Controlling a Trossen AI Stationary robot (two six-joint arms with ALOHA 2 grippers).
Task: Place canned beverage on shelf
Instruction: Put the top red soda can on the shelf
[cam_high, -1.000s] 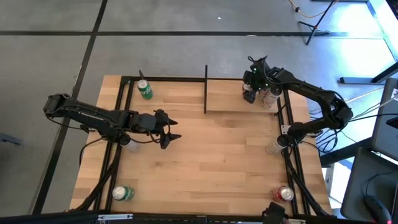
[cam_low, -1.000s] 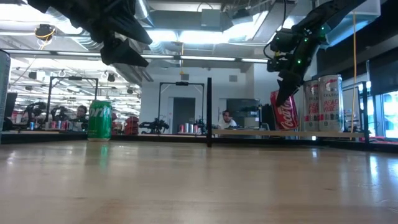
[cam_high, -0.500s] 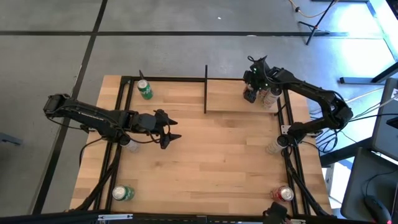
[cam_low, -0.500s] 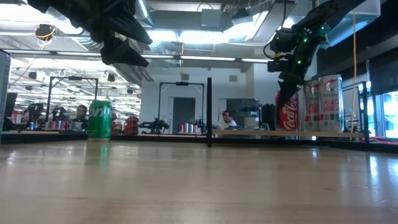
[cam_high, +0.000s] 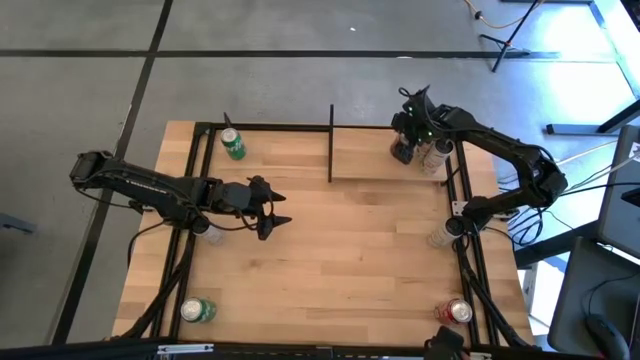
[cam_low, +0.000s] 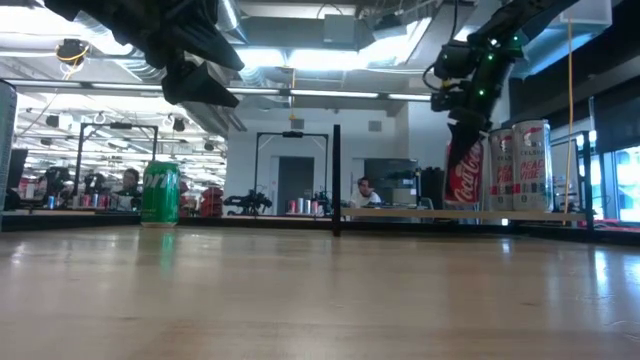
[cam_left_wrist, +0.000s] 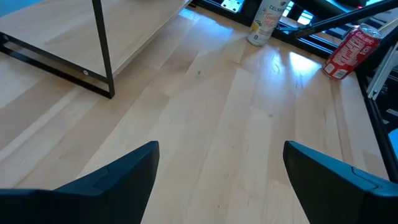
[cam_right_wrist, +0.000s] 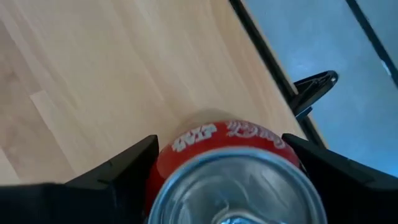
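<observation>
My right gripper (cam_high: 404, 140) is over the far right of the shelf (cam_high: 365, 160), shut on a red cola can (cam_low: 465, 175). The can stands upright with its base at the light-wood board (cam_low: 400, 212), right beside two tall white cans (cam_low: 515, 165). In the right wrist view the can's silver top (cam_right_wrist: 239, 183) shows between my two fingers. My left gripper (cam_high: 277, 206) is open and empty, held above the table's left middle; it also shows in the left wrist view (cam_left_wrist: 217, 186). My right gripper pinches the red can's upper wall, just below the top rim (cam_right_wrist: 163, 155), between its two fingers, one on each side. The fingers (cam_low: 468, 120) come from above, pointing down. The can is upright, its base at the shelf board; whether it rests there I cannot tell.
A green can (cam_high: 233, 143) stands at the table's far left, another green can (cam_high: 197, 310) at the near left, a red can (cam_high: 458, 312) at the near right, a white can (cam_high: 440, 235) by the right edge. A black post (cam_high: 331, 145) marks the shelf's left end.
My right gripper has carried the red can a little toward the table's far right, up against the two white cans. The can, tilted a second ago, now stands upright.
</observation>
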